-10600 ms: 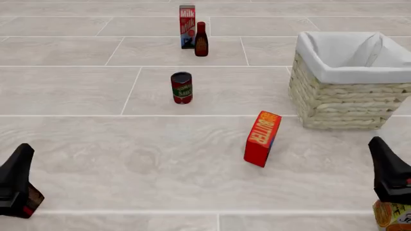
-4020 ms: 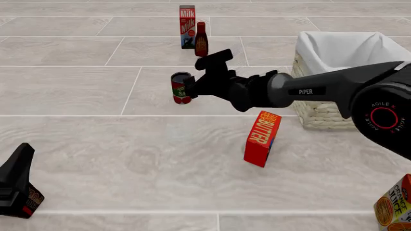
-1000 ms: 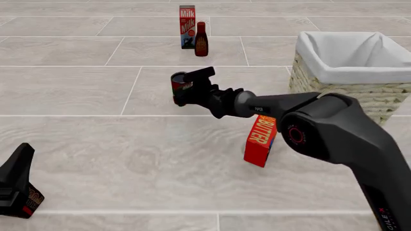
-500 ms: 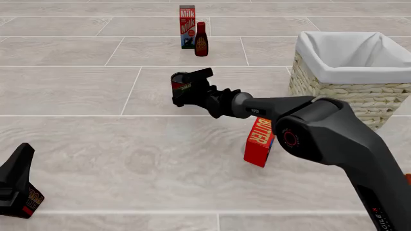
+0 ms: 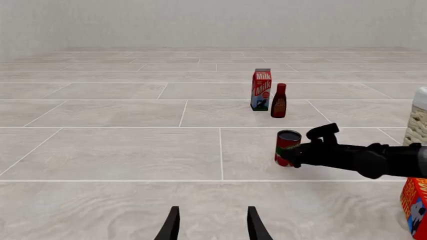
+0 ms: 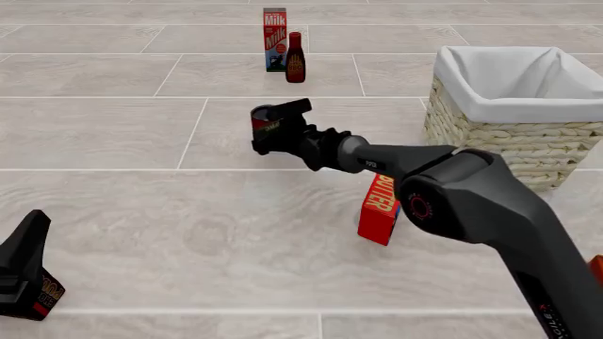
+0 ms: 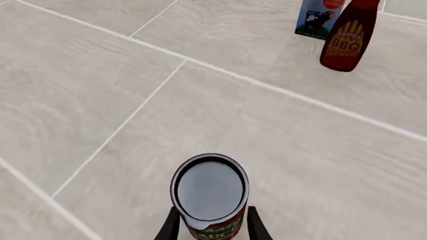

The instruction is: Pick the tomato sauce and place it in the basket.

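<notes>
Left wrist view: the tomato sauce [image 5: 288, 147] stands on the floor [image 5: 120, 150], right gripper [image 5: 300, 152] beside it; left gripper [image 5: 211, 225] idles, jaws released. Front view: basket [image 6: 513, 113] lies rightward. Right wrist view: jaws flank the can, still open; close, then lift straight.

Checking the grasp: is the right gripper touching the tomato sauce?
Not touching yet. In the right wrist view both fingers stand open at the sides of the tomato sauce, with small gaps showing.
</notes>
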